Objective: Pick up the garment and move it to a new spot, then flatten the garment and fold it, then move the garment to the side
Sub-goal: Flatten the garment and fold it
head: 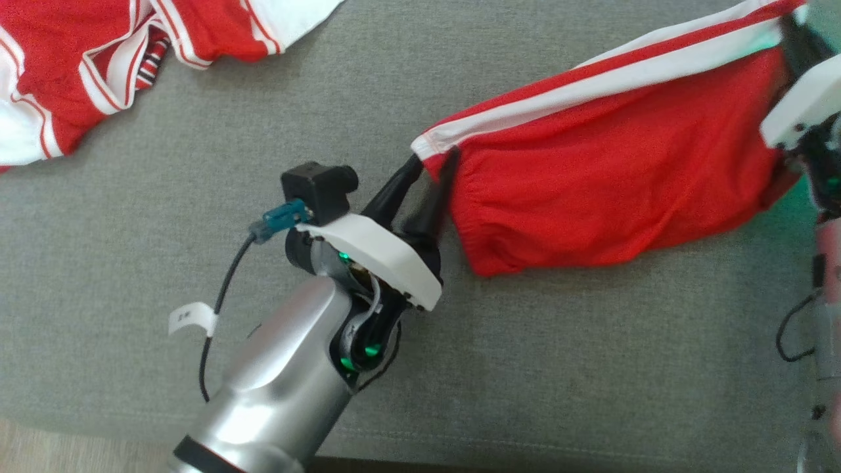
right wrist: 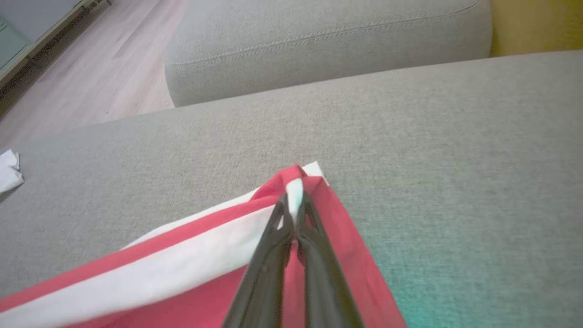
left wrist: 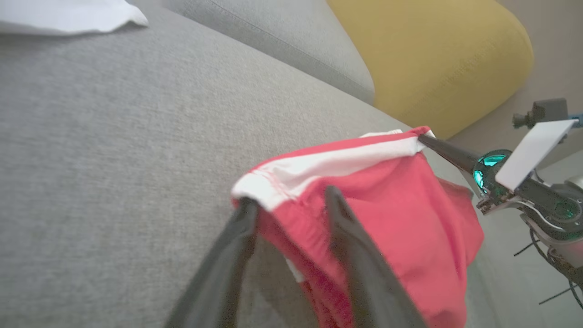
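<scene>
Soft, matt red and white cloth garment (head: 591, 177) on a coarse grey woven sofa (head: 197, 217). My left gripper (head: 435, 157) is matt black plastic; my forearm (head: 282, 387), glossy silver.

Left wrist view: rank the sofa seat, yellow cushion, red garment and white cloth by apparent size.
1. sofa seat
2. red garment and yellow cushion: roughly alike, and the garment is nearer the camera, so they are left unranked
3. white cloth

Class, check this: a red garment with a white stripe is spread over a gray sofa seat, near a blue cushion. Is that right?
No: the cushion is yellow, not blue, as the left wrist view shows. The red garment with a white stripe is spread over the gray sofa seat.
</scene>
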### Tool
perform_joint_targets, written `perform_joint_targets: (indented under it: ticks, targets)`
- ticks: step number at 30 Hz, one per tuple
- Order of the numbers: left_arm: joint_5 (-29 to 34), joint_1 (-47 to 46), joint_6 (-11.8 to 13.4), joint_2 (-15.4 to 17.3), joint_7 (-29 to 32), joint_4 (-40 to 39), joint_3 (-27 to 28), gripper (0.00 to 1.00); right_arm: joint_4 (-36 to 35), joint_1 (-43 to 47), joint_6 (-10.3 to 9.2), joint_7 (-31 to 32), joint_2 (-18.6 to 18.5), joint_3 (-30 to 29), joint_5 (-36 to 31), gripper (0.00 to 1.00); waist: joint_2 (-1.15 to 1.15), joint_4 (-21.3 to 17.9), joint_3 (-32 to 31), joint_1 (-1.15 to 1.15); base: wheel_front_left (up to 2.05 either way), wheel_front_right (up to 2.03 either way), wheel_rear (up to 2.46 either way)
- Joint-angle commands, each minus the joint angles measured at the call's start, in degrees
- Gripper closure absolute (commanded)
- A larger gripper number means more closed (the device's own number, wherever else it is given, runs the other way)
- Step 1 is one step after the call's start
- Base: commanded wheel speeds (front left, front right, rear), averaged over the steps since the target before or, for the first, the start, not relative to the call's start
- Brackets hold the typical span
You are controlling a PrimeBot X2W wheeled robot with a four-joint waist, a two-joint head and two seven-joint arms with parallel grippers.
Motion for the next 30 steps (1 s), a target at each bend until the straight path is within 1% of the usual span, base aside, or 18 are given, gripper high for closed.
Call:
perform_joint_targets:
  ticks: [1,2,5,7,10,13,16,18,20,23,26,27,28,29,30]
  targets:
    - [-0.2,-1.3,0.0,0.2,-0.3,-1.2,1.0,0.00,-1.4,-1.5,-0.05,-0.4,-0.3,1.5,-0.3,0.04,0.00,-0.2,-0.1,0.00,0.00,0.00,0.00]
    - [-0.5,-1.4,0.0,0.2,0.1,-0.8,0.5,0.00,-0.8,-1.4,-0.05,-0.3,-0.4,2.0,-0.3,0.00,0.00,-0.4,-0.3,0.00,0.00,0.00,0.00]
    - [-0.4,-1.2,0.3,0.2,0.6,-0.3,-0.4,0.00,-0.5,-0.4,-0.05,-0.7,-1.5,3.8,-1.9,0.00,0.00,-1.4,-1.1,0.00,0.00,0.00,0.00]
    - [0.2,-0.4,0.7,1.3,0.8,-0.8,-0.9,0.00,-0.7,0.7,-0.05,-0.2,-2.6,5.9,-3.1,0.00,0.00,-2.3,-1.7,0.00,0.00,0.00,0.00]
    - [1.2,1.9,1.8,4.0,0.4,-3.8,-1.0,0.00,-2.0,2.3,-0.05,0.8,-4.2,8.6,-4.8,0.00,0.00,-3.6,-2.5,0.00,0.00,0.00,0.00]
    - [3.4,4.6,4.3,7.1,-1.0,-8.6,-0.7,0.00,-3.4,3.0,-0.05,1.6,-5.0,9.3,-5.6,0.00,0.00,-4.2,-2.8,0.00,0.00,0.00,0.00]
    - [7.1,7.1,8.2,9.4,-3.1,-14.0,0.4,0.00,-3.7,3.1,-0.05,2.1,-5.1,8.8,-6.0,0.00,0.00,-4.1,-2.7,0.00,0.00,0.00,0.00]
    - [9.8,8.7,10.6,10.2,-4.0,-17.1,1.1,0.00,-3.1,3.1,-0.05,2.8,-4.8,8.7,-6.1,0.00,0.00,-3.7,-2.4,0.00,0.00,0.00,0.00]
    - [12.2,10.3,12.4,10.3,-4.5,-19.9,1.9,0.00,-1.9,3.1,-0.05,3.5,-4.9,8.3,-7.1,0.00,0.00,-3.1,-2.1,0.00,0.00,0.00,0.00]
    - [16.6,12.1,13.6,10.0,-4.7,-22.5,2.6,0.00,1.0,2.7,-0.05,3.9,-5.1,7.8,-8.7,0.00,0.00,-1.8,-1.6,0.00,0.00,0.00,0.00]
    - [20.1,14.4,13.6,8.8,-4.8,-24.6,4.5,0.00,4.3,2.2,-0.05,5.1,-4.2,7.8,-9.1,0.00,0.00,-1.1,-1.3,0.00,0.00,0.00,0.00]
    - [22.3,15.9,13.2,8.4,-4.8,-24.8,5.5,0.00,6.2,2.0,-0.05,6.1,-3.4,8.5,-8.1,0.00,0.00,-0.9,-1.3,0.00,0.00,0.00,0.00]
    - [23.2,16.6,12.8,8.1,-4.8,-24.7,6.1,0.00,6.8,2.0,-0.05,6.2,-2.9,8.5,-7.1,0.80,0.00,-0.9,-1.6,0.00,0.00,0.00,0.00]
    - [23.8,17.2,12.3,7.9,-4.8,-24.6,6.8,0.00,7.1,2.1,-0.05,6.2,-2.4,8.7,-5.9,1.00,0.00,-1.0,-1.8,0.00,0.00,0.00,0.00]
    - [24.4,17.9,11.9,7.5,-4.8,-24.5,7.6,0.00,7.3,2.2,-0.05,6.2,-2.1,9.0,-4.5,1.00,0.00,-1.3,-2.1,0.00,0.00,0.00,0.00]
